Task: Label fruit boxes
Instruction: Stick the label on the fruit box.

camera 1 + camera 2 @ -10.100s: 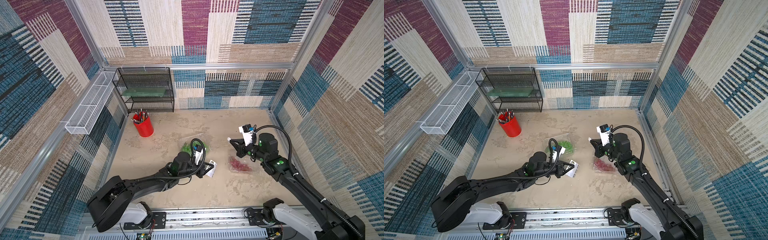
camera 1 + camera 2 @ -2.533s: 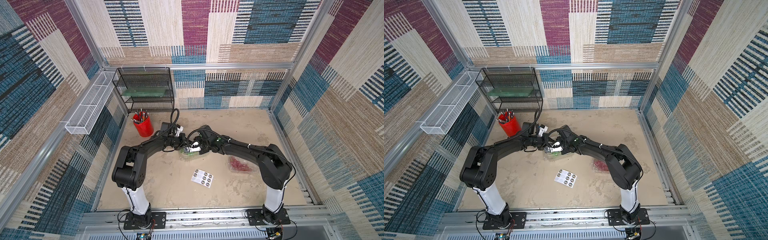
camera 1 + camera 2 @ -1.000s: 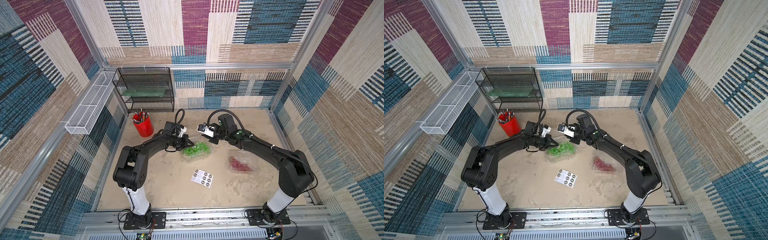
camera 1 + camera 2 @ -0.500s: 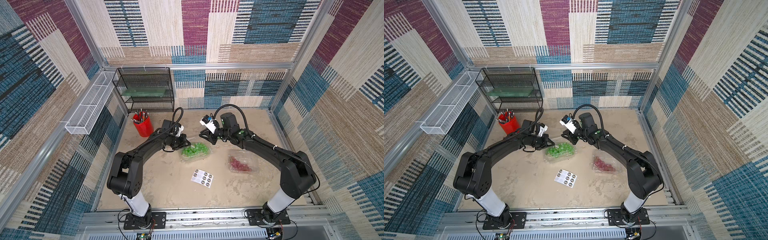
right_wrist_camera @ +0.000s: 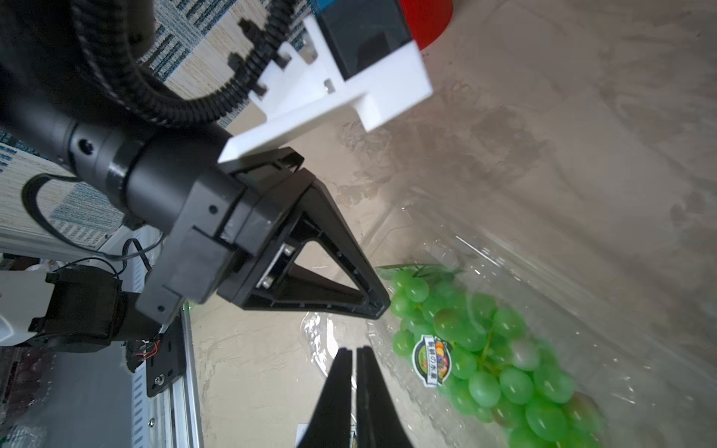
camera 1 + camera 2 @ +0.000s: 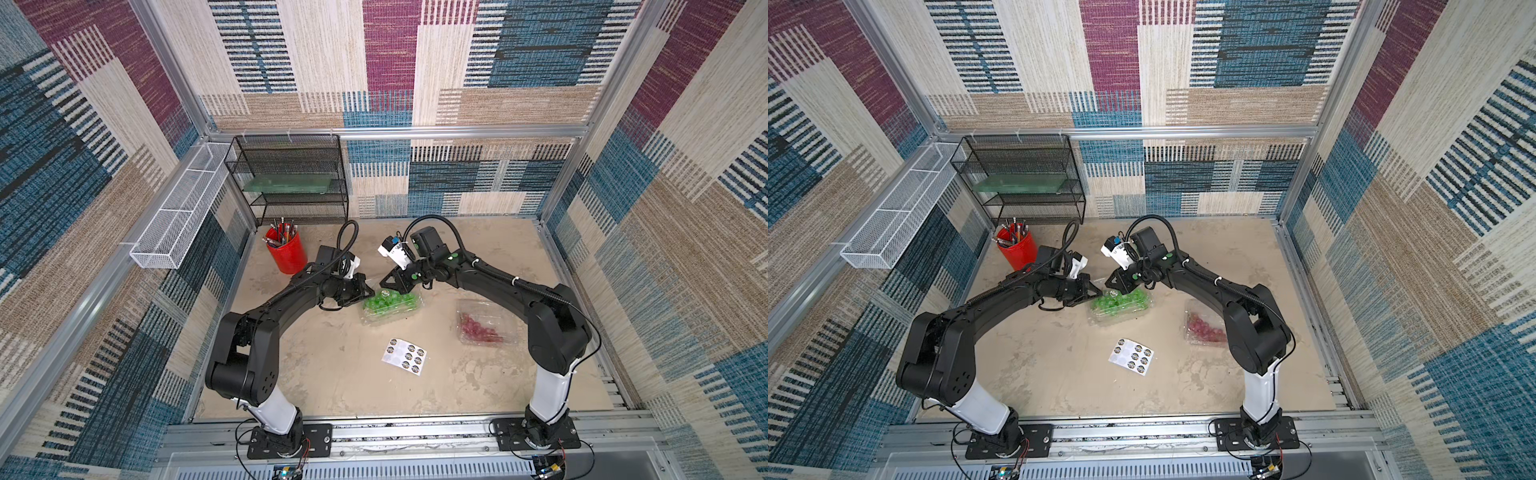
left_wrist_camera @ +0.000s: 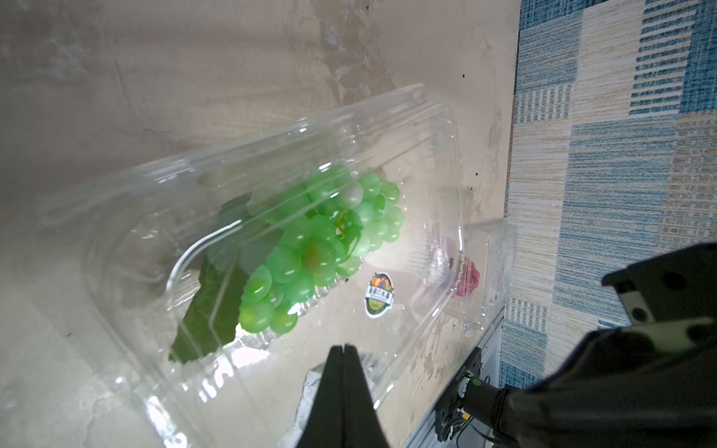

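Sticker sheet [image 6: 404,356]: white paper sheet of round stickers. Ten seconds ago it was pinched in the left gripper; now it lies flat on the beige table [image 6: 332,374], near the green-grape box on the side toward the arm bases, not touching it.

Green-grape box [image 6: 382,320]: clear plastic clamshell holding a bunch of green grapes. One round printed sticker [image 7: 379,295] sits on its clear lid, toward the left end.

Left gripper [image 7: 344,347]: black fingers pressed together, empty. Its tip is at the left end of the green-grape box; whether it touches cannot be told.

Right gripper [image 5: 354,351]: fingers drawn to a hairline slit, nothing between them. It hangs just behind that same left end.

Red-grape box [image 6: 500,318]: clear plastic clamshell of red grapes, apart to the right of the green-grape box.

Red plastic pencil cup [image 6: 286,253]: left of and behind the green-grape box, apart.
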Action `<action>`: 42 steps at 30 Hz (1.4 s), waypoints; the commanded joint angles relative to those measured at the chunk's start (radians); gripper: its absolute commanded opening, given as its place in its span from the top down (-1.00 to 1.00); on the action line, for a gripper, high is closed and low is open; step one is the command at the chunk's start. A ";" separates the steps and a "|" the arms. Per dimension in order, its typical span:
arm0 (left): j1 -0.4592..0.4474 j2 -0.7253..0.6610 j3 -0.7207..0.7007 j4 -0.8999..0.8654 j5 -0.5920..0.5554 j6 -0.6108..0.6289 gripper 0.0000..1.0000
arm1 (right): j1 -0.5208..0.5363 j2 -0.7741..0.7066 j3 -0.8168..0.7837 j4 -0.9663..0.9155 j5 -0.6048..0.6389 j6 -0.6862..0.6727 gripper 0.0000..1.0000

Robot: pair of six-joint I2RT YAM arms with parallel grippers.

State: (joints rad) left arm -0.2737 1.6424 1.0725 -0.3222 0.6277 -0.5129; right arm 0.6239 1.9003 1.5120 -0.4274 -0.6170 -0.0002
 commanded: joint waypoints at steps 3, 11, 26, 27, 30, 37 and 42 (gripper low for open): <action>0.008 0.001 -0.009 -0.003 -0.014 0.033 1.00 | 0.023 0.050 0.025 -0.026 0.014 0.023 0.77; 0.010 0.011 -0.013 -0.002 -0.016 0.033 1.00 | 0.012 0.099 0.043 -0.040 0.060 0.022 0.77; 0.009 0.025 -0.008 0.003 -0.011 0.033 1.00 | 0.000 0.141 0.042 -0.041 0.067 0.024 0.78; 0.009 0.025 -0.008 0.002 -0.011 0.032 1.00 | -0.002 0.143 0.040 -0.043 0.074 0.025 0.78; 0.009 0.025 -0.009 0.003 -0.010 0.032 1.00 | -0.009 0.149 0.035 -0.053 0.095 0.023 0.78; 0.010 0.027 -0.011 -0.002 -0.012 0.033 1.00 | -0.035 0.120 0.003 -0.049 0.108 0.026 0.78; 0.010 0.026 -0.008 -0.005 -0.014 0.034 1.00 | -0.051 0.087 -0.020 -0.057 0.121 0.019 0.78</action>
State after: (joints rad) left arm -0.2642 1.6669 1.0622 -0.3206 0.6312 -0.5121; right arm 0.5793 2.0033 1.5028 -0.4465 -0.5484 0.0212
